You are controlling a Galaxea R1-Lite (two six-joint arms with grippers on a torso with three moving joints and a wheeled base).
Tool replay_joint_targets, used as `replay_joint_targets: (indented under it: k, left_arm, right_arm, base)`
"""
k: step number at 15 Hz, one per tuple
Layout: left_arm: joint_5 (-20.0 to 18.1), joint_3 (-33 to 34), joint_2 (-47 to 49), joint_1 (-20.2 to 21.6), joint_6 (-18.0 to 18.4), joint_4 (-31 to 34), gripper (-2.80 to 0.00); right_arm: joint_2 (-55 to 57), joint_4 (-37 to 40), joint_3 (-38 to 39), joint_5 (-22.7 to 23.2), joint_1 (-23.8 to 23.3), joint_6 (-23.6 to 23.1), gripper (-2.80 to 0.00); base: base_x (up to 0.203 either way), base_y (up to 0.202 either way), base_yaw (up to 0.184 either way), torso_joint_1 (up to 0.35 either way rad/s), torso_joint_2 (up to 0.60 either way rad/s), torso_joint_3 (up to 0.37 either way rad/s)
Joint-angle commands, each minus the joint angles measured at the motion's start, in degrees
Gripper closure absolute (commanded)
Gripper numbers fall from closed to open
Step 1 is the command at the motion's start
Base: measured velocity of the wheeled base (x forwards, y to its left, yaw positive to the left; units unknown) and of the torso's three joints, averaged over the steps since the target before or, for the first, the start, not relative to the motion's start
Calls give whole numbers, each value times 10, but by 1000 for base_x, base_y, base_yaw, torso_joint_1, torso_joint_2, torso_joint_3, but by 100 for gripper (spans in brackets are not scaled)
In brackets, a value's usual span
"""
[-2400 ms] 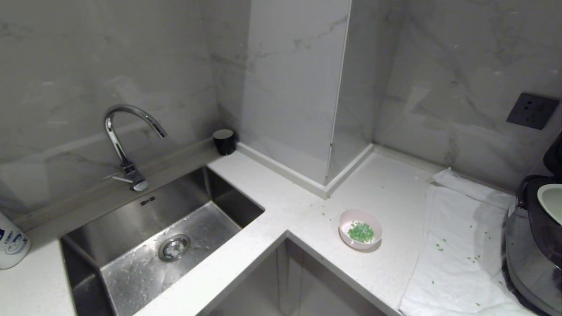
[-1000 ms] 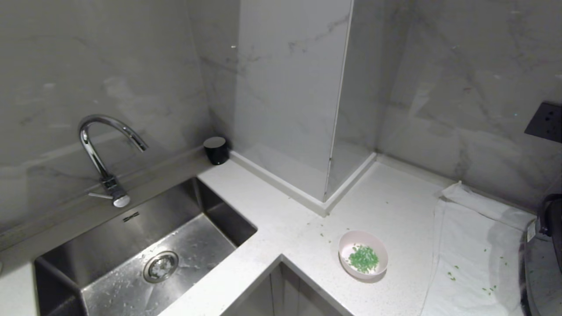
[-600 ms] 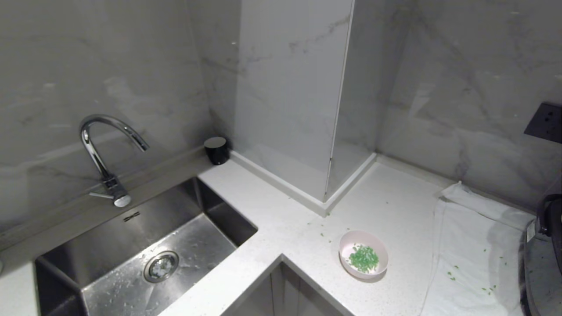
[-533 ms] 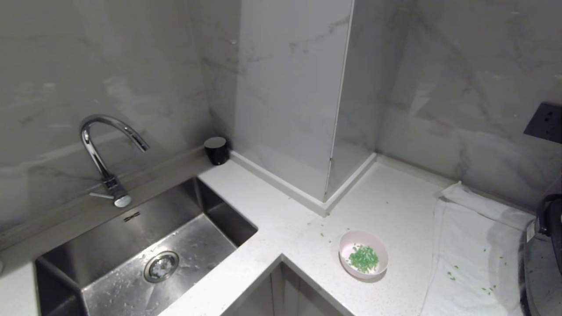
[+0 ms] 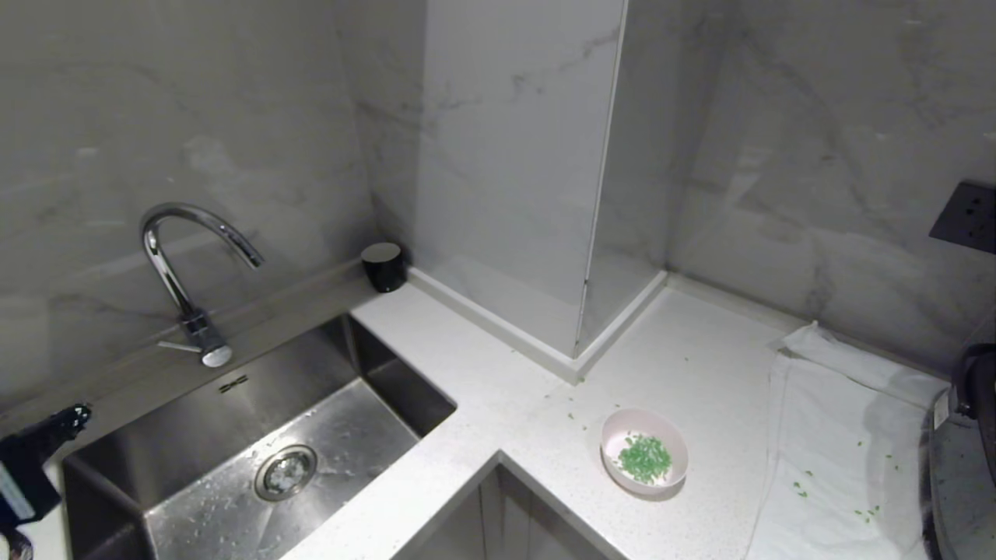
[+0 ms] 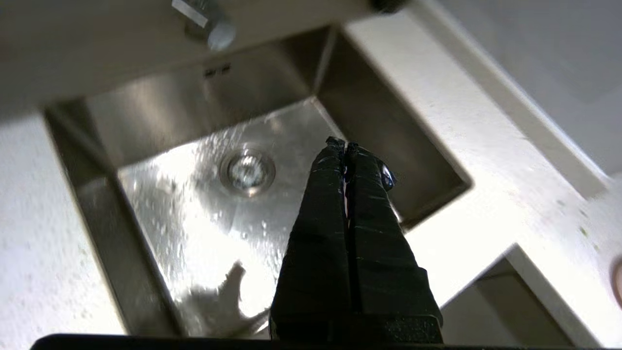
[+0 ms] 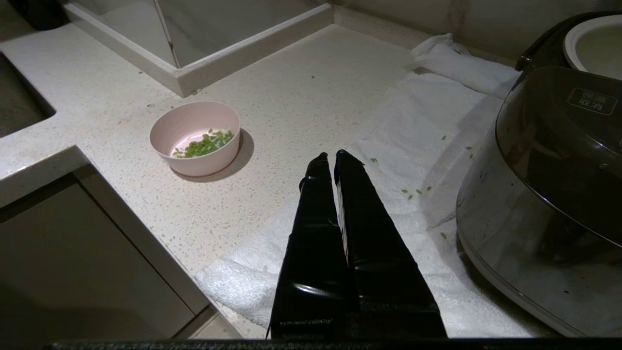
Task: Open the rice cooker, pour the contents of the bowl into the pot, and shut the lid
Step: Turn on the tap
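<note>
The left end effector point(image 5: 74, 418), closed and empty, is newly raised over the sink point(image 5: 233, 389); the bowl point(image 5: 644, 452) remains untouched, so the pour is judged pending.

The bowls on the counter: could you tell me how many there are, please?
1: the pale pink bowl holding green bits stands on the white counter, between the sink and the white cloth. Others may lie outside view.

The left gripper point(image 6: 344, 144) tilts slightly down with its fingers pressed together, and the right gripper point(image 7: 333, 156) is pinched closed too.
</note>
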Motion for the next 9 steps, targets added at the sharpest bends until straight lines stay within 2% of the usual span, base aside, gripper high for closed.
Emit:
replay_joint_targets:
  k: [1,4,8,9]
  left_arm:
    - [36,-57,223,1,-50,-12,0]
    - [80,-142,382,10,-106,-22,0]
    - [109,-252,547,60,-142,-28,0]
    - [118,-267,575,70,-145,-29,-280]
  right_arm:
    - [0,0,0,0,0,0,0]
    - [0,0,0,0,0,0,0]
    - [0,0,0,0,0,0,0]
    - [0,0,0,0,0,0,0]
  base:
    - [0,0,0,0,0,0]
    - [0,0,0,0,0,0]
    - [0,0,0,0,0,0]
    - [0,0,0,0,0,0]
